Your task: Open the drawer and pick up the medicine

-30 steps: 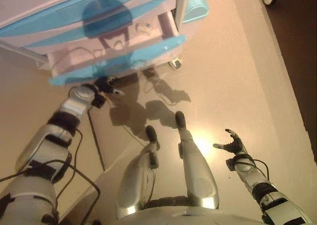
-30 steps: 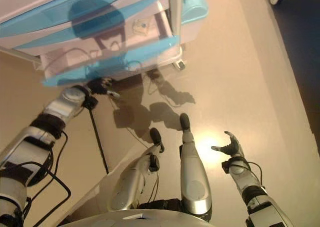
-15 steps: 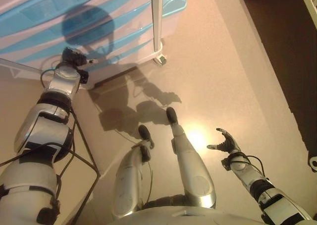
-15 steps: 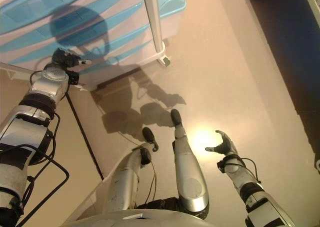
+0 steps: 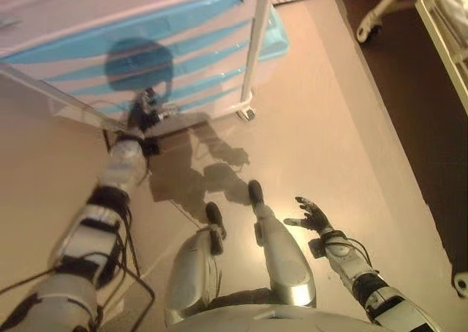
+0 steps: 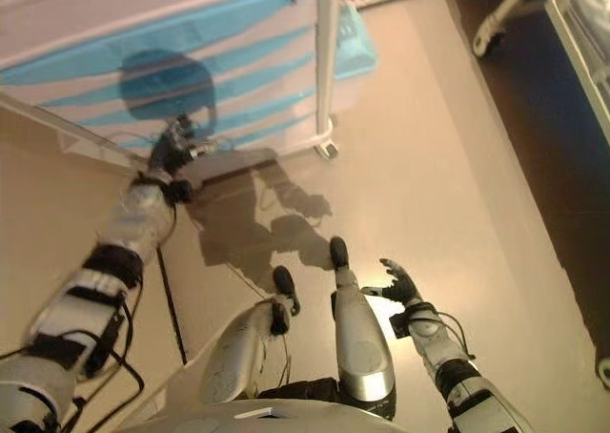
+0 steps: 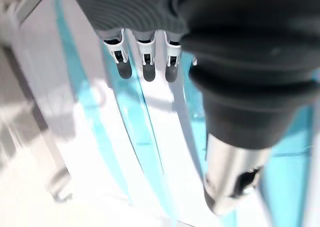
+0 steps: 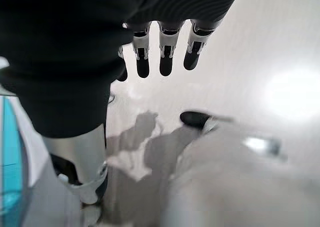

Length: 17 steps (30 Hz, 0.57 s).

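A white drawer cabinet point(image 5: 88, 25) with blue drawer fronts stands on the floor ahead at the left. All its drawers look shut, and no medicine is in sight. My left hand point(image 5: 142, 112) is at the lowest drawer fronts near the cabinet's bottom edge. In the left wrist view its fingers point(image 7: 145, 62) are straight and hold nothing, just off a blue front point(image 7: 130, 117). My right hand point(image 5: 311, 216) hangs open and empty over the floor at the lower right; in the right wrist view its fingers point(image 8: 165, 57) are straight.
A white upright post point(image 5: 256, 47) with a caster point(image 5: 246, 114) marks the cabinet's right corner. A white wheeled frame point(image 5: 387, 10) stands at the far right over a dark floor strip point(image 5: 409, 127). Another caster point(image 5: 461, 282) shows at the lower right edge.
The camera has shifted. A drawer that stood open a second ago now shows shut. My left hand has moved from under that drawer to the lowest fronts. The right hand moved too.
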Available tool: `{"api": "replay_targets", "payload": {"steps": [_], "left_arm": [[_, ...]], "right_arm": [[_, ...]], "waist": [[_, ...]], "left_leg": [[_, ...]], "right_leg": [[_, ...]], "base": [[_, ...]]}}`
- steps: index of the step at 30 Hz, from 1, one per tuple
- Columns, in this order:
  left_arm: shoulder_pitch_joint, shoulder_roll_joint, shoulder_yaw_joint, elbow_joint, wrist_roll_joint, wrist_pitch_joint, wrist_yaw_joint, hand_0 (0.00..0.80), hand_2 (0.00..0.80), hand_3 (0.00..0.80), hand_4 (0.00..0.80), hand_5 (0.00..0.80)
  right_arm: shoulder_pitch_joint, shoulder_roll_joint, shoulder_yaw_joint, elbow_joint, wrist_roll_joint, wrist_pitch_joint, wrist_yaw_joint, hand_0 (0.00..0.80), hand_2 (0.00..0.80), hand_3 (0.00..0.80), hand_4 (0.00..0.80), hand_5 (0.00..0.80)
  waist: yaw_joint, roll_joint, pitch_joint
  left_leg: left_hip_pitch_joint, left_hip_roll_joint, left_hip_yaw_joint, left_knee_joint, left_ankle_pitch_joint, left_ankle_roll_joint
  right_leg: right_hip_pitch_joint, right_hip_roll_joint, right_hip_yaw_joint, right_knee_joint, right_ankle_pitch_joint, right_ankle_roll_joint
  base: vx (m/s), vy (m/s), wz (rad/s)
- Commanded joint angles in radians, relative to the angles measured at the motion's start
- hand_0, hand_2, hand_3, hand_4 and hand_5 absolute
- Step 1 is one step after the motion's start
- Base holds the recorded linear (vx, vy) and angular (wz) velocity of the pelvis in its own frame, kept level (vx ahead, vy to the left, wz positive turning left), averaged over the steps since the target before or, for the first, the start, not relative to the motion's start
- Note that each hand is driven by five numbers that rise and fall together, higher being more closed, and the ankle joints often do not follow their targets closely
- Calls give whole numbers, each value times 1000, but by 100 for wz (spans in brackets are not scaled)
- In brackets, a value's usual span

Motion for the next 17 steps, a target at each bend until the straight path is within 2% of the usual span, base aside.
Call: {"api": "replay_targets", "payload": {"steps": [1,4,6,9,10,13,14,17], "left_arm": [[149,-64,11,16,-7,-60,-75,0,0,0,0,0],[258,-112,35,64,64,-52,-82,0,0,0,0,0],[334,-149,68,144,113,-34,-33,0,0,0,0,0],[393,-175,101,241,149,-16,-24,0,0,0,0,0],[424,-192,106,316,189,-37,-47,0,0,0,0,0],[454,-210,91,406,289,-9,-86,0,0,0,0,0],[471,-221,63,453,308,-15,-95,0,0,0,0,0],[483,-233,41,500,324,-5,-161,0,0,0,0,0]], "right_arm": [[86,-15,-50,59,49,1,90,0,0,0,0,0],[95,-8,-80,103,26,10,103,0,0,0,0,0],[109,2,-101,137,-10,30,104,0,0,0,0,0],[120,19,-118,180,-50,31,91,0,0,0,0,0],[118,31,-123,210,-66,30,80,0,0,0,0,0],[114,50,-125,239,-99,44,61,0,0,0,0,0],[109,58,-128,258,-115,47,59,0,0,0,0,0],[103,65,-134,281,-133,56,59,0,0,0,0,0]], "waist": [[44,37,-182],[69,39,-240],[87,38,-293],[105,35,-333],[115,31,-350],[127,23,-374],[131,21,-385],[133,22,-401]], "left_leg": [[61,-23,-84,-129,-22,-19],[95,-18,-105,-153,-12,-29],[126,-16,-112,-167,-9,-35],[148,-13,-122,-173,-11,-40],[158,-14,-126,-178,-12,-42],[175,-15,-141,-190,-13,-43],[182,-14,-145,-198,-10,-44],[199,-11,-156,-222,-3,-46]], "right_leg": [[48,20,-49,73,-141,26],[97,29,-73,41,-141,17],[143,35,-94,11,-143,12],[178,41,-111,-13,-145,7],[195,45,-118,-25,-146,6],[218,50,-128,-43,-148,6],[227,52,-129,-49,-149,7],[243,56,-133,-59,-152,10]], "base": [[59,-179,38],[87,-130,37],[97,-85,28],[37,-70,20],[-6,-62,16],[-26,-58,19],[-39,-36,11],[-29,-7,18]]}}
